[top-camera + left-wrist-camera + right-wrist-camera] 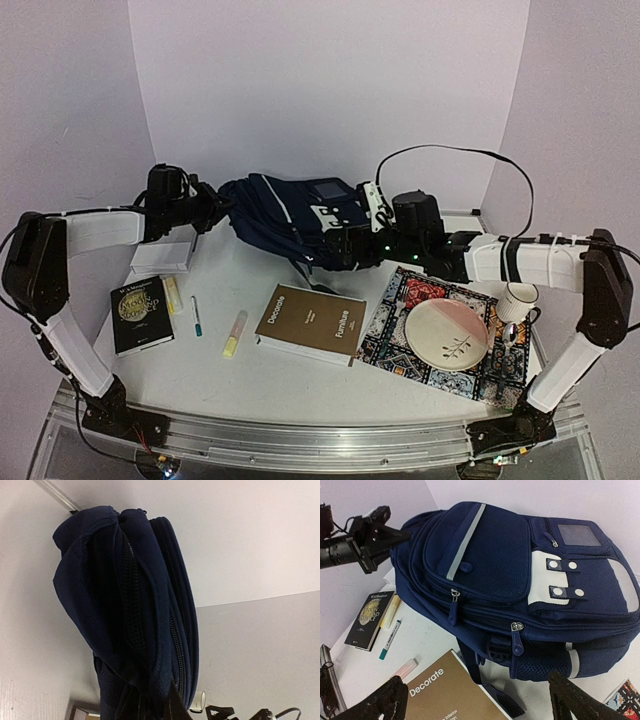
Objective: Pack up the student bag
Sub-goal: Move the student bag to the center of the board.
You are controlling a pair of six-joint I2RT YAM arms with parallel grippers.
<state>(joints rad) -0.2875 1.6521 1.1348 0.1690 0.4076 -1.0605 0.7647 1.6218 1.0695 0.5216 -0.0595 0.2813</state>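
Several bag zipper pulls, right-wrist only

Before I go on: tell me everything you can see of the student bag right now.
The student bag is a dark navy fabric backpack with pale trim stripes, white snap patches, a small window pocket and a mesh side pocket. It lies front up at the far middle of the table. The zips in view look closed. A dark strap trails toward the brown book. The left gripper appears to pinch fabric at the end nearest it. The open right gripper is not touching the bag.
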